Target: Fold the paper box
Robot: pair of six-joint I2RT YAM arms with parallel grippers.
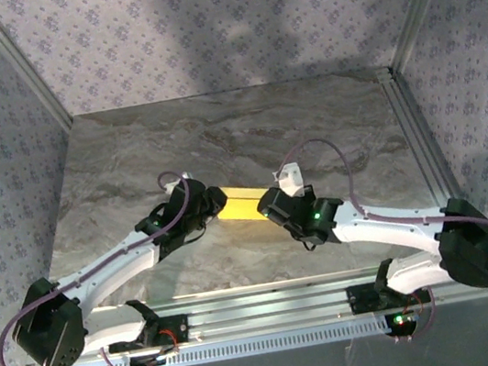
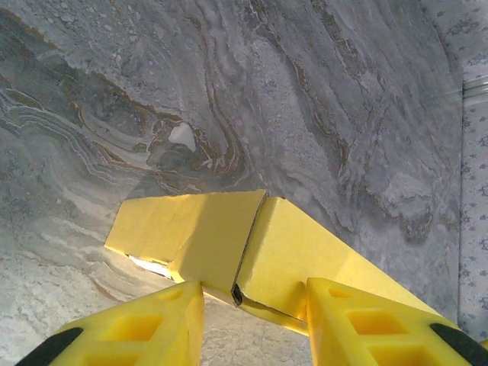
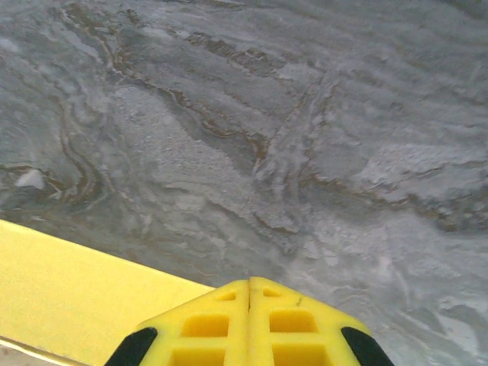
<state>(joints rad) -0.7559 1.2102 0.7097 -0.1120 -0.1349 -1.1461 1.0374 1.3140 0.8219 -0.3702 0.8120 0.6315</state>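
The marble-grey table [image 1: 244, 123] takes up most of the room in front of me, closed in by patterned walls [image 1: 200, 23] at the back and on both sides. A metal rail [image 1: 422, 145] runs down its right edge, and a slotted mounting rail [image 1: 264, 308] lies across the near edge, where both arms are bolted. The far half of the slab is bare right up to the back edge, with wide open strips to the left and right as well.

The left arm [image 1: 113, 264] and the right arm [image 1: 390, 225] both reach inward and meet near the middle of the table, rather toward the near side. Between their tips lies the paper box [image 1: 242, 205], flat on the slab with its yellow face up, one end under each wrist.

From the left wrist view the box [image 2: 305, 252] shows two yellow panels meeting at a seam, with a dark slit at the near corner where the edges do not quite close. The left gripper [image 2: 252, 286] has its jaws partly apart over that near end. Its right finger [image 2: 366, 320] overlaps the box's right panel and its left finger [image 2: 152, 328] sits at the flap's lower edge. Whether they are pinching the card I cannot tell.

The right gripper [image 3: 249, 293] has its jaws pressed tight together, holding nothing, its tip just beside the box's long edge [image 3: 76, 305]. Past that edge the slab is open.

A small pale fleck [image 2: 181, 136] marks the stone just beyond the box.
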